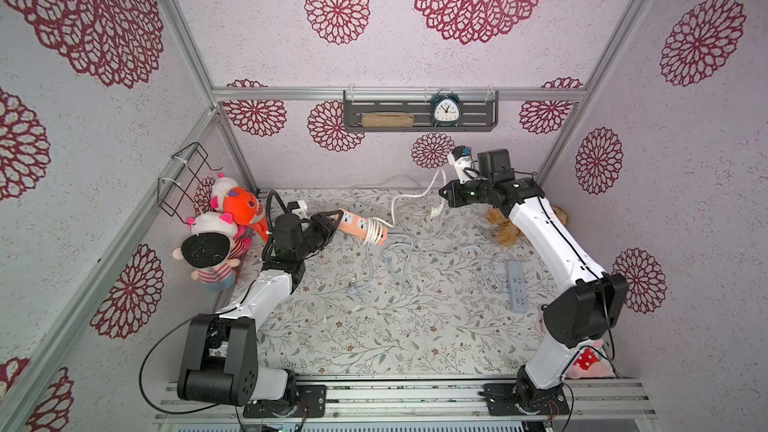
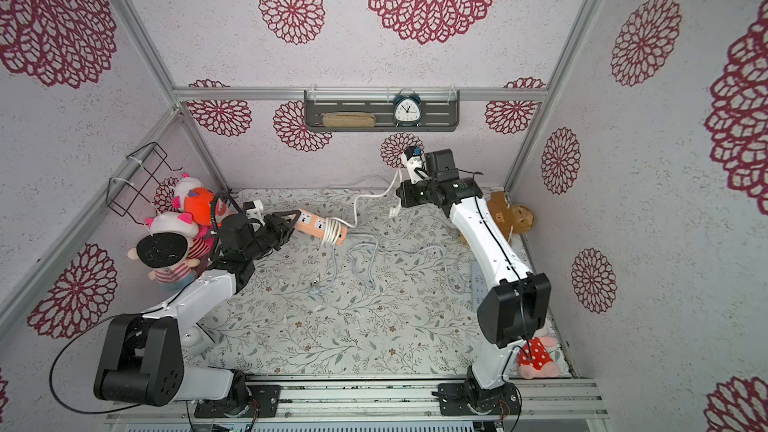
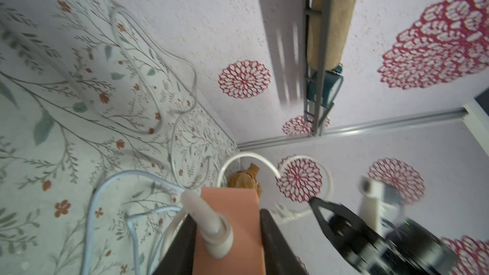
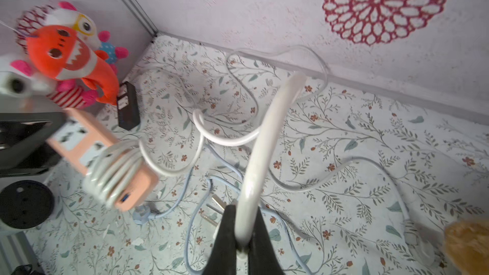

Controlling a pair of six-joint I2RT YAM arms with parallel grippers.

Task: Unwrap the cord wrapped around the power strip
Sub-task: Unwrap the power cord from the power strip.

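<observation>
Left claw [image 1: 337, 221] grips power strip [image 1: 354, 223], right claw [image 1: 443, 198] pinches cord [image 4: 264, 138] — shelf [image 1: 478, 119] holds clock [image 1: 445, 112]

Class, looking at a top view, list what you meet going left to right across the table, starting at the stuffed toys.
Orange plush fish → left gripper → peach plastic power strip → white cord coiled around its right end → right gripper → pale grey power strip.

A: The walls [image 1: 249, 43]?
B: Pale, rough, printed with big red flowers [image 1: 337, 6], edged by a metal frame [image 1: 291, 94].
A: The floor [image 1: 374, 326]?
B: Leafy, flowered cloth. A grey shelf [image 1: 478, 112] on the back wall carries a clock [image 1: 445, 111].
</observation>
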